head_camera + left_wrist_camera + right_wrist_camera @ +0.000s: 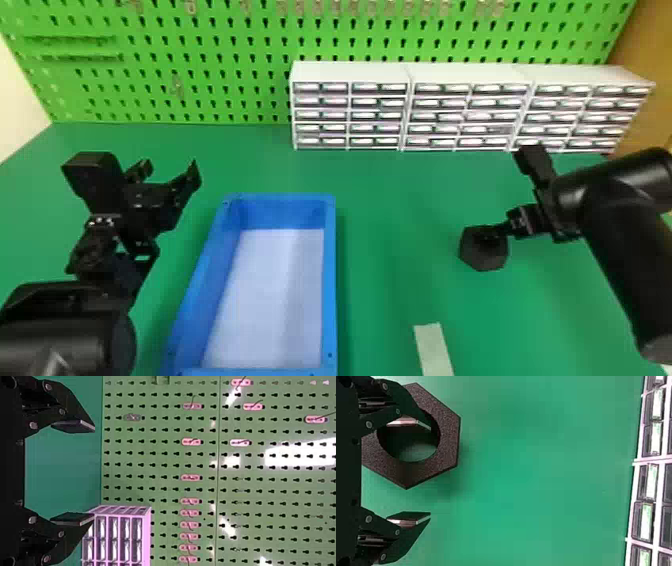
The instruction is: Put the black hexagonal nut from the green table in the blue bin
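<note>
Fingers stand wide on right gripper (495, 234), right of bin (330, 280), and left gripper (170, 172), left of bin. Nut (482, 261) lies right of bin, one right finger overlapping its hole. Drawers (350, 115) stand beyond bin, rightward; pegboard (210, 70) behind.

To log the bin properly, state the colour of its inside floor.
The blue bin has a pale bluish-white floor, seen best in the head view.

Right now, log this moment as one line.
right gripper: open, over black nut; nut: on green table, right of blue bin; left gripper: open, left of bin
</note>
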